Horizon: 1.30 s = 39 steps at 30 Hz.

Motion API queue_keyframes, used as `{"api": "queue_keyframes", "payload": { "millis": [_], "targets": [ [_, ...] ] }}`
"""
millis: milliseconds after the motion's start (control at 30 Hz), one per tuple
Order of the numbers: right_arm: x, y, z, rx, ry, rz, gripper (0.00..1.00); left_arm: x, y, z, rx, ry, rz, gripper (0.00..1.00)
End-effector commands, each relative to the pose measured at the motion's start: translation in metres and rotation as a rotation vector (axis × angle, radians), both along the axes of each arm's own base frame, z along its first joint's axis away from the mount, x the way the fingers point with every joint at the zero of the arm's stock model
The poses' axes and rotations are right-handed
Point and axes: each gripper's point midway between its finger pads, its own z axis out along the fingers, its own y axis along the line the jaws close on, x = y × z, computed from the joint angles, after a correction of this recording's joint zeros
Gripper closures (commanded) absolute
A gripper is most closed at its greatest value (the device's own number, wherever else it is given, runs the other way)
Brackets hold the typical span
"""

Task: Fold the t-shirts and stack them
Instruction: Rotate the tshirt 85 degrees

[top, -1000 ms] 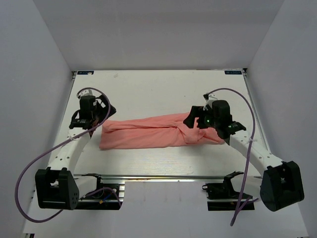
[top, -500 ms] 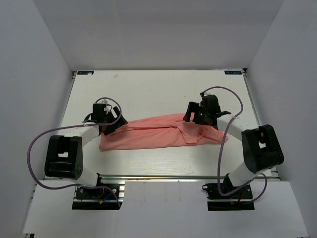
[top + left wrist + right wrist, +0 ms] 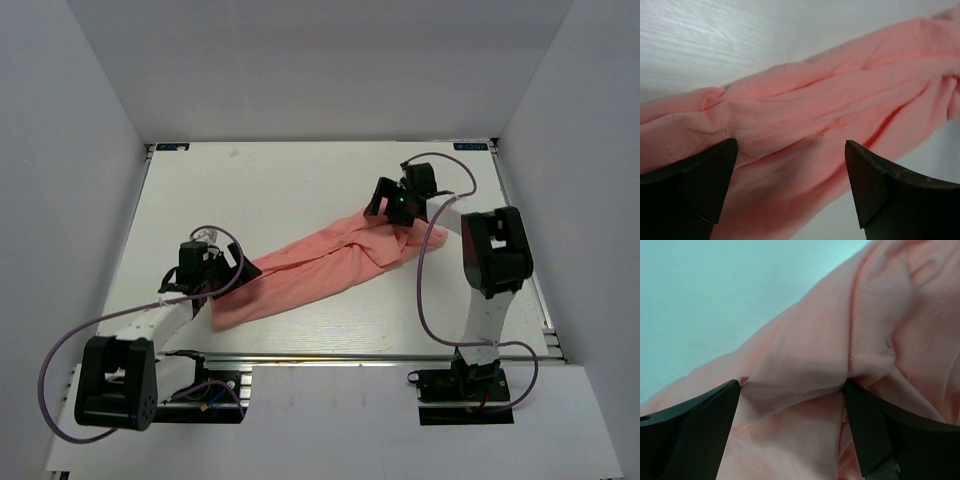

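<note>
Slanting now, the t-shirt (image 3: 320, 265) spans left gripper (image 3: 226, 276) to right gripper (image 3: 384, 204), previously level.

A white table (image 3: 300, 180) stretches beneath the left pincer (image 3: 230, 268) and right pincer (image 3: 383, 203). Plain pale-grey walls enclose it: back wall (image 3: 320, 70) beyond both, side walls (image 3: 70, 150) outside each. Light is soft and even.

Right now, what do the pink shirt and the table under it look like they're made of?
The t-shirt looks like soft, matte knit fabric, perhaps cotton jersey: it lies in loose folds with a stitched hem. The table looks like hard white board, painted or laminated, with faint streaks.
</note>
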Motion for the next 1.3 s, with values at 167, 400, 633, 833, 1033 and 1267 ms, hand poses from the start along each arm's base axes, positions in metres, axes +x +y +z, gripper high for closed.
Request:
{"api": "queue_keyframes", "payload": {
  "millis": [167, 400, 633, 833, 1033, 1267],
  "targets": [
    [0.054, 0.082, -0.044, 0.184, 0.148, 0.196, 0.10, -0.127, -0.041, -0.036, -0.174, 0.351, -0.188, 0.00],
    [0.135, 0.124, -0.009, 0.256, -0.065, 0.224, 0.10, -0.152, -0.074, -0.020, -0.240, 0.374, -0.432, 0.00],
    [0.153, 0.115, 0.066, 0.097, -0.262, 0.236, 0.10, -0.092, -0.096, 0.086, -0.118, -0.035, -0.580, 0.00],
    [0.124, 0.103, 0.119, -0.087, -0.324, 0.170, 0.10, -0.047, -0.096, 0.121, -0.036, -0.222, -0.503, 0.00],
    [0.087, 0.114, 0.098, -0.230, -0.211, 0.101, 0.10, -0.006, -0.052, 0.120, 0.113, -0.179, -0.124, 0.00],
    [0.033, 0.120, 0.025, -0.288, 0.038, 0.000, 0.10, -0.001, -0.010, 0.087, 0.274, 0.000, 0.094, 0.00]
  ]
}}
